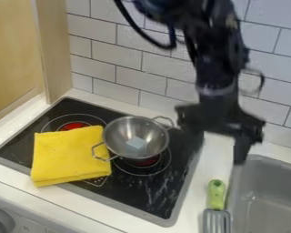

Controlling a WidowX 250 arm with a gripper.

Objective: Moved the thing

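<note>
Because the task named no object, it could not be told which thing was to be moved: the metal pot (137, 130) sat on the stovetop (163, 195), the light-blue block (136, 144) lay inside it, the folded yellow cloth (69, 154) lay just to its left, and the green-handled spatula (216, 195) lay beside the sink (275, 186) at the near right. Over the far part of the counter (212, 157), between stovetop and sink, hung the fingers (242, 149), spread wide with nothing seen between them. The likely next step was to choose a target and line up above it, so the job looked barely begun. If the pot was wanted, a low sweep from the right could have struck its far handle and turned it or shoved it against the cloth, since one finger hung near that side. A grip on the thin rim might have tipped the bowl and sent the loose block sliding. If the block was wanted, the sloping walls left little room, and spread fingers could have landed on the rim instead of reaching in. Going for the spatula risked rolling its rounded handle, or nudging it over the sink's edge, should the descent have come down off-centre.
</note>
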